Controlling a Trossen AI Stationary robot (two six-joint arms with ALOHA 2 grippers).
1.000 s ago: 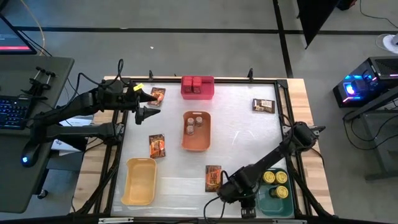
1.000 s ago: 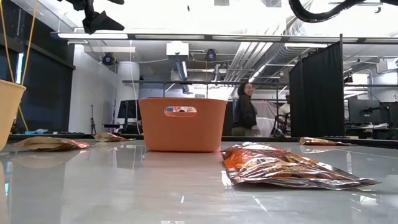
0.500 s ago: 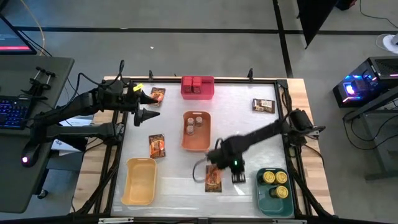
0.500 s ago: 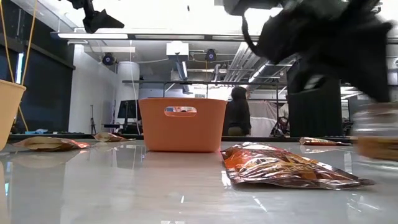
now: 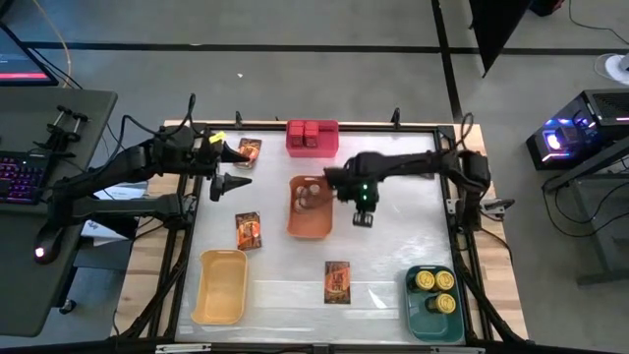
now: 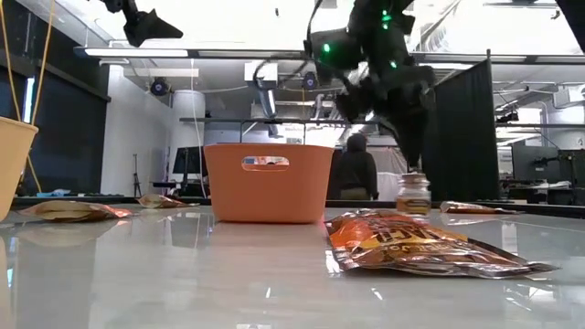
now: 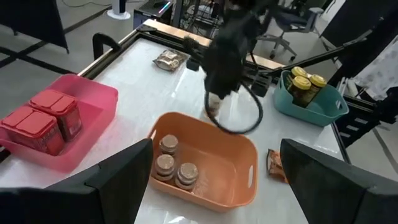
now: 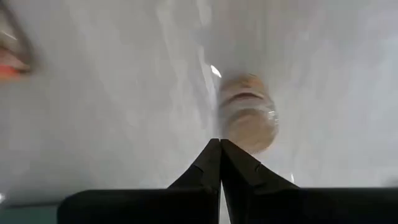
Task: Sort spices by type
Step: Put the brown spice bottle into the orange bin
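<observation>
High view: the table (image 5: 393, 197) has a glossy white top in a wooden frame. An orange plastic bin (image 5: 310, 218) at mid-table holds small pale-lidded jars. Behind it, a pink bin (image 5: 313, 147) holds red boxes (image 5: 311, 132); a teal bin (image 5: 432, 313) at the near right holds yellow-topped tins (image 5: 425, 280); a yellow bin (image 5: 220, 287) sits near left. Flat printed packets (image 5: 337, 282) lie scattered flat. The right gripper (image 5: 363, 218) reaches in just right of the orange bin. The left gripper (image 5: 232, 167) waits over the far left edge, fingers spread.

Low view: one jar (image 6: 413, 193) stands upright on the table beyond a crinkled foil packet (image 6: 430, 249), directly below the right arm.

Left wrist view: three jars (image 7: 169, 162) cluster in the orange bin's corner.

Right wrist view: the right fingers (image 8: 205, 165) are pressed together, empty, above the jar.
</observation>
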